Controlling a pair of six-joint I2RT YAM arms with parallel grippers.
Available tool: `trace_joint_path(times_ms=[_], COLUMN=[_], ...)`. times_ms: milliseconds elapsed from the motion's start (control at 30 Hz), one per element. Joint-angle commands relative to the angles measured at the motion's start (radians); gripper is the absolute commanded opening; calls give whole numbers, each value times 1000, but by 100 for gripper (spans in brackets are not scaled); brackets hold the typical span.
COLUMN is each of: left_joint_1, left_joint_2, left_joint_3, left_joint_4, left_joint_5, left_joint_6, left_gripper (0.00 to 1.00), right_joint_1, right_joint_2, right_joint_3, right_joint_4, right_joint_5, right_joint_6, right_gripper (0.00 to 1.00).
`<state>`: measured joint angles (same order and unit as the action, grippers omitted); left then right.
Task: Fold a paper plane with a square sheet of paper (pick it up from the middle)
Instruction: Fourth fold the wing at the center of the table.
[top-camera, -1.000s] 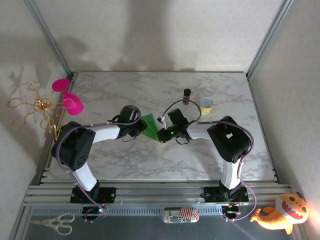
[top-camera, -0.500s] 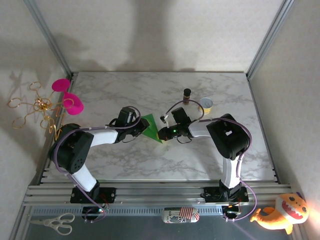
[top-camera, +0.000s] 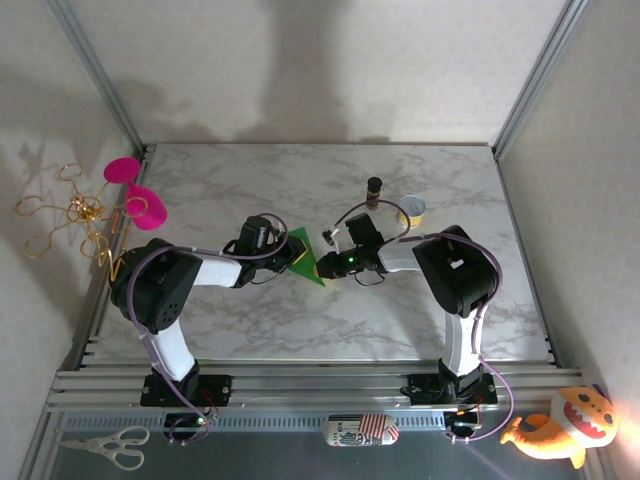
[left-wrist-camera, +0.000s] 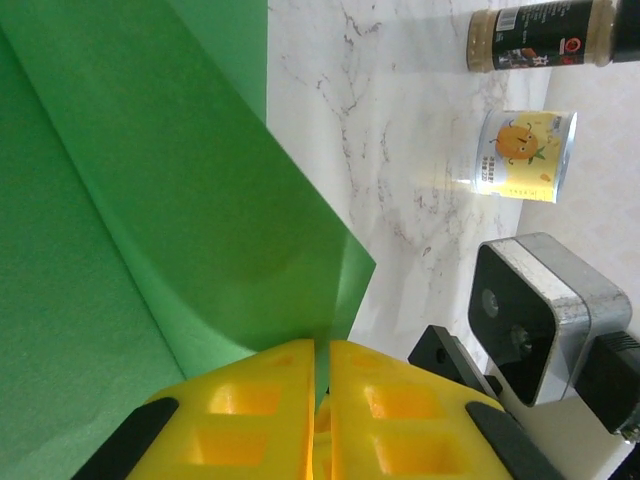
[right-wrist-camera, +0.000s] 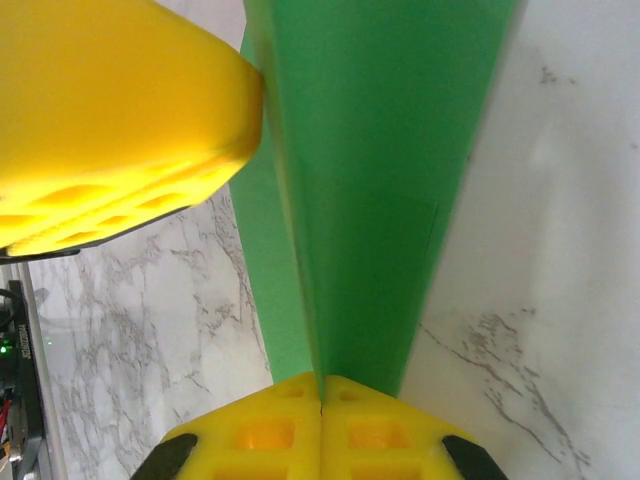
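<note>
The sheet of paper (top-camera: 303, 254) is bright green and folded into a creased triangular shape at the table's middle, held between both grippers. My left gripper (top-camera: 289, 256) is shut over its middle. In the left wrist view the yellow fingers (left-wrist-camera: 250, 400) pinch a thin green strip of the paper (left-wrist-camera: 150, 200) in their narrow slit. My right gripper (top-camera: 322, 266) is shut on the lower right tip. In the right wrist view the paper's (right-wrist-camera: 380, 180) fold line runs straight into the seam of the closed gripper (right-wrist-camera: 321, 385). The left gripper's yellow finger (right-wrist-camera: 120, 120) shows beside it.
A spice bottle (top-camera: 374, 191) and a small can (top-camera: 412, 210) stand behind the right gripper, also seen as the bottle (left-wrist-camera: 555, 35) and the can (left-wrist-camera: 523, 155). Pink objects (top-camera: 135, 196) lie off the table's left edge. Scissors (top-camera: 105, 447) and a plush toy (top-camera: 560, 425) lie in front of the arm bases.
The left jaws have closed further over the paper's middle and the left arm has drawn in a little. The right gripper has hardly moved.
</note>
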<state>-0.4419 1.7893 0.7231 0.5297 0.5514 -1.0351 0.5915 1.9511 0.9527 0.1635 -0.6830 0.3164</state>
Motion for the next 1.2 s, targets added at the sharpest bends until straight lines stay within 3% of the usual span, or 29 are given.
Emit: trace_joint_path(times_ms=[0, 300, 900, 1167], left_joint_1=[-4, -4, 32, 31], left_joint_2=[22, 48, -17, 36], left_joint_3=[1, 12, -31, -31], left_joint_4=[49, 36, 72, 154], left_joint_5=[26, 18, -9, 36], left_joint_6=[-13, -16, -26, -69], left_gripper=[12, 12, 13, 12], right_joint_1=[-1, -4, -27, -30], right_joint_2=[40, 57, 118, 126], right_joint_3=[8, 24, 50, 58], right_joint_4=[-76, -111, -183, -198], right_joint_5=[-3, 7, -7, 0], right_joint_6=[13, 26, 79, 80], right_gripper=[7, 12, 8, 12])
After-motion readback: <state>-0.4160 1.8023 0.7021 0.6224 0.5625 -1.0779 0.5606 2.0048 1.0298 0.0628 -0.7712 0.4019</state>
